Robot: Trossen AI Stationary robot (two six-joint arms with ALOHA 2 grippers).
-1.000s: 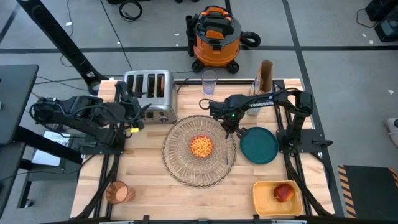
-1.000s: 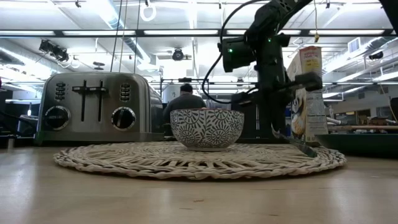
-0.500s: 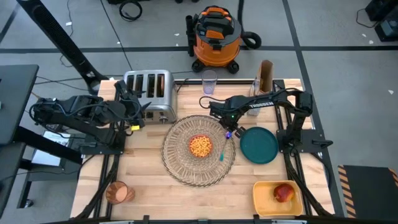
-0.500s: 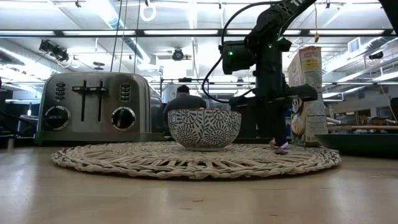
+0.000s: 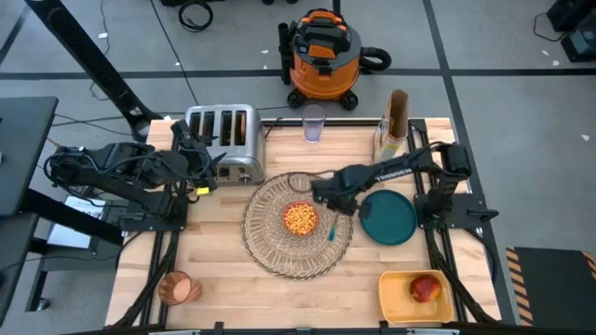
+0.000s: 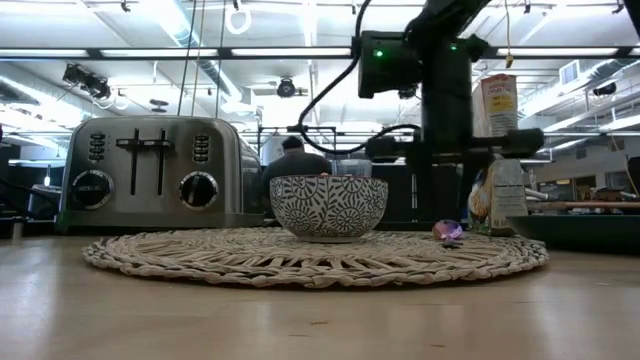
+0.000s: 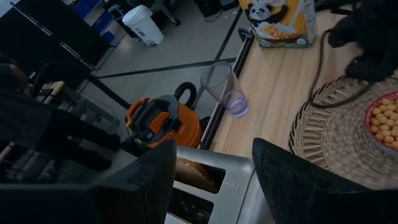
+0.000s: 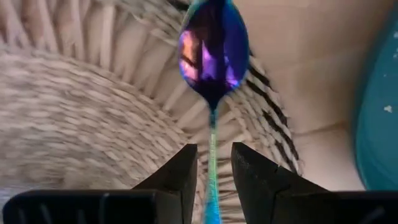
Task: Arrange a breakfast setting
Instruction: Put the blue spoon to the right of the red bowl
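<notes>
The round straw placemat [image 5: 270,244] lies mid-table with the small bowl [image 5: 299,219] of cereal standing on its centre. The small blue spoon [image 5: 331,231] lies flat on the mat to the right of the bowl, and its iridescent scoop shows in the right wrist view [image 8: 213,46]. My right gripper [image 8: 213,168] is open and points down over the spoon, one finger on either side of the thin handle. The teal plate [image 5: 389,219] lies to the right of the mat. Toast [image 5: 240,126] stands in a toaster slot. The red apple [image 5: 425,288] is in the yellow tub. The amber cup [image 5: 175,288] stands near left. My left gripper [image 5: 207,170] is open beside the toaster.
The chrome toaster [image 5: 223,141] stands at the far left. A clear glass [image 5: 313,124] and a cereal box [image 5: 389,140] stand along the far edge. The yellow tub [image 5: 396,296] is at the near right corner. A person shows far behind the table [image 6: 297,160].
My right gripper has brought the spoon from beside the plate toward the table's left, over the placemat's right part, and let it go. It is still low over the mat. The spoon hung tilted from the fingers a second ago and now lies flat on the mat.
</notes>
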